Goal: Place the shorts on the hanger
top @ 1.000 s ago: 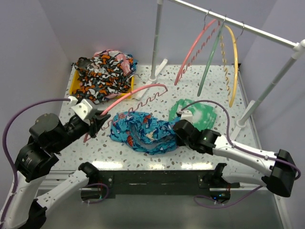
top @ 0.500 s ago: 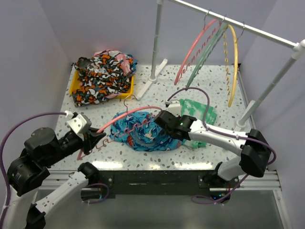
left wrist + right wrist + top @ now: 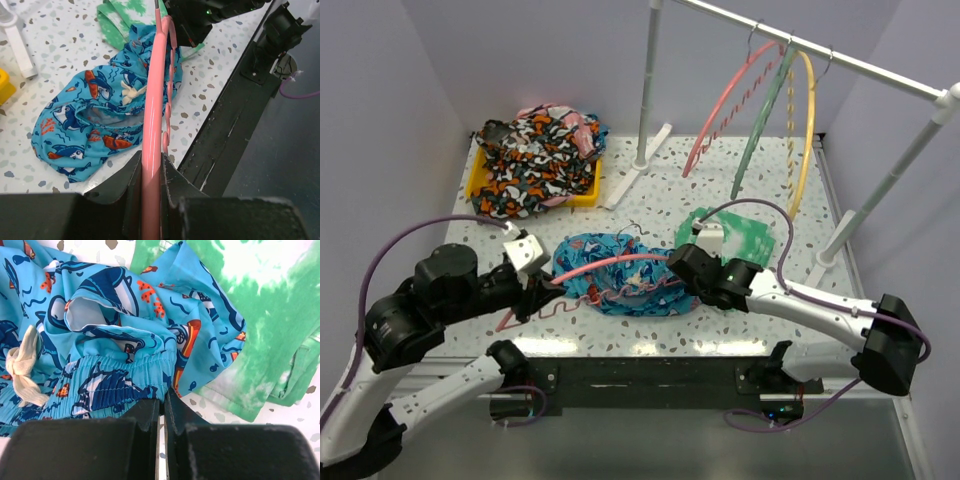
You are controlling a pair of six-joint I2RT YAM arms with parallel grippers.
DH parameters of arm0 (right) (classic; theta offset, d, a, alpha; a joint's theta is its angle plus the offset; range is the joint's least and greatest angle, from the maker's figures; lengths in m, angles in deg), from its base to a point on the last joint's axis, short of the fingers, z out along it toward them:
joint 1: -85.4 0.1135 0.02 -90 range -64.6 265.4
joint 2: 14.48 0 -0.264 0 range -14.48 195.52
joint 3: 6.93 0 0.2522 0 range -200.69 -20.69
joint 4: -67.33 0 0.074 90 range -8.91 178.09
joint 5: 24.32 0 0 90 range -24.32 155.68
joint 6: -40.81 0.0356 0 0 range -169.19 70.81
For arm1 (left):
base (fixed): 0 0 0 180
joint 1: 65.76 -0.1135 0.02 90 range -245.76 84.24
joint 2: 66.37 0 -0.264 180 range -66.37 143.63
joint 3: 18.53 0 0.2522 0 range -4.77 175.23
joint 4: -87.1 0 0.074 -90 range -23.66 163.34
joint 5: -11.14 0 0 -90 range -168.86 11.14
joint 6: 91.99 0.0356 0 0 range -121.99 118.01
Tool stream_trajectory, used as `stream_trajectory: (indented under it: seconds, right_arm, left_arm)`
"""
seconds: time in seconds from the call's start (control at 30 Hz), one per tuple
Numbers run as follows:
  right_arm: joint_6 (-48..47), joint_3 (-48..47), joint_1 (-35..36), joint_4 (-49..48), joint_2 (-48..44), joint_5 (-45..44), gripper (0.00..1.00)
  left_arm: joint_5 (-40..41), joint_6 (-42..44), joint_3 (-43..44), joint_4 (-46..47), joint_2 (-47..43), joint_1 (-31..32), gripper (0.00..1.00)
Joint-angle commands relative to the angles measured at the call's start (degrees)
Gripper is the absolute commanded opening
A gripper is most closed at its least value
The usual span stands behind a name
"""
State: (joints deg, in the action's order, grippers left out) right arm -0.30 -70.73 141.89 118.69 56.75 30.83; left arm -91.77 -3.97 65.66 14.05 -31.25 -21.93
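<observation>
Left gripper (image 3: 534, 291): jaws narrow, clamped on one end of the pink hanger (image 3: 605, 266). From the left wrist, the hanger (image 3: 155, 100) leaves the left gripper (image 3: 151, 197) straight toward 12 o'clock and passes above the shorts (image 3: 90, 120).

From the top view, the shorts (image 3: 620, 297) lie bunched on the table (image 3: 770, 190), centre-front. They are at 3 o'clock of the left gripper, close but not touching it. The hanger arm crosses over them from 9 toward 3 o'clock. Can't tell whether it rests on the fabric or rides just above it.

Right gripper (image 3: 682, 268): jaws fully closed, at the 3 o'clock edge of the shorts. From the right wrist, the elastic waistband of the shorts (image 3: 115, 340) runs into the tips of the right gripper (image 3: 161, 410) and looks pinched there. The white drawstring (image 3: 22, 370) is at 9–10 o'clock of the tips.

The green cloth (image 3: 745, 235) is at 1–2 o'clock of the shorts, and the shorts' edge overlaps it in the right wrist view (image 3: 260, 315).

The yellow tray (image 3: 582, 190) with the patterned garment (image 3: 535, 150) is at 11 o'clock of the shorts, well apart.
</observation>
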Motion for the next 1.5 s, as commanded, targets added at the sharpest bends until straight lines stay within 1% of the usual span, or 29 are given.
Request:
stream_trajectory:
  seconds: [0.0, 0.1, 0.23, 0.33, 0.4, 0.47, 0.53, 0.67, 0.77, 0.8, 0.93, 1.03, 1.07, 1.13, 1.17, 1.23, 1.3, 1.47]
  right_arm:
    - [3.9, 2.0, -0.2, -2.3, -3.3, -0.8, 0.0]
    - [4.6, 2.6, -0.3, -1.9, -4.2, -0.8, 0.0]
    - [4.3, 1.4, -0.3, -1.0, -3.9, 0.0, 0.0]
    - [3.1, 0.6, -0.3, -1.3, -4.3, 2.8, 0.0]
    - [2.2, 0.0, -0.2, -1.7, -5.0, 5.3, 0.0]
    - [1.5, -0.1, -0.1, -1.6, -5.5, 6.0, 0.0]
    - [1.3, -0.2, -0.2, -0.6, -5.7, 5.9, 0.0]
    - [0.1, -1.7, -0.1, -0.8, -5.0, 7.2, 0.0]
    - [-1.0, -5.5, 0.8, -0.3, -3.3, 6.5, 0.0]
    - [-1.4, -7.9, 0.9, 0.5, -2.6, 6.1, 0.0]
    - [-1.3, -13.0, 1.1, 4.3, 0.2, 3.5, 0.0]
    - [-1.6, -13.8, 1.2, 4.0, -0.5, 3.5, 0.0]
    - [-1.7, -14.2, 1.2, 3.8, -0.9, 3.7, 0.0]
    - [-1.3, -14.6, 1.5, 4.6, -1.1, 4.2, 0.0]
    - [-1.2, -14.6, 1.5, 4.8, -1.3, 4.4, 0.0]
    - [0.2, -13.2, 1.5, 5.1, -1.9, 4.4, 0.0]
    - [2.2, -10.5, 1.5, 4.5, -3.0, 4.7, 0.0]
    - [6.1, -1.9, 1.5, -0.3, -6.0, 7.3, 0.0]
  left_arm:
    - [1.0, -0.7, 2.3, 1.4, 2.7, 3.4, 0.0]
    - [2.4, -0.5, 2.9, 1.0, 4.2, 5.3, 0.0]
    - [6.4, -0.4, 3.3, 1.5, 6.0, 5.6, 0.0]
    - [8.2, 0.0, 3.7, 2.6, 7.7, 5.6, 0.0]
    - [10.7, 0.7, 4.4, 3.1, 8.3, 5.6, 0.0]
    - [11.4, 1.2, 5.4, 3.5, 8.4, 5.6, 0.0]
    - [11.3, 1.4, 5.8, 3.7, 8.2, 5.7, 0.0]
    - [6.8, 1.3, 2.2, 5.9, 7.9, 5.6, 0.0]
    - [3.6, 0.8, 1.2, 5.8, 8.1, 5.6, 0.0]
    - [3.3, 0.8, 1.4, 5.7, 8.0, 5.6, 0.0]
    - [2.5, 0.8, 2.0, 5.4, 6.5, 5.6, 0.0]
    - [4.8, 0.3, 0.9, 7.7, 5.1, 5.6, 0.0]
    - [7.3, 0.3, 0.7, 8.5, 4.4, 5.6, 0.0]
    - [8.0, 0.9, -0.3, 10.2, 4.0, 5.6, 0.0]
    - [8.4, 1.0, -0.6, 11.0, 3.6, 5.6, 0.0]
    - [6.8, 1.4, -2.4, 13.5, 3.2, 5.6, 0.0]
    - [3.9, 1.7, -4.1, 15.2, 3.0, 5.6, 0.0]
    - [1.1, 4.3, -6.5, 16.9, 3.8, 5.6, 0.0]
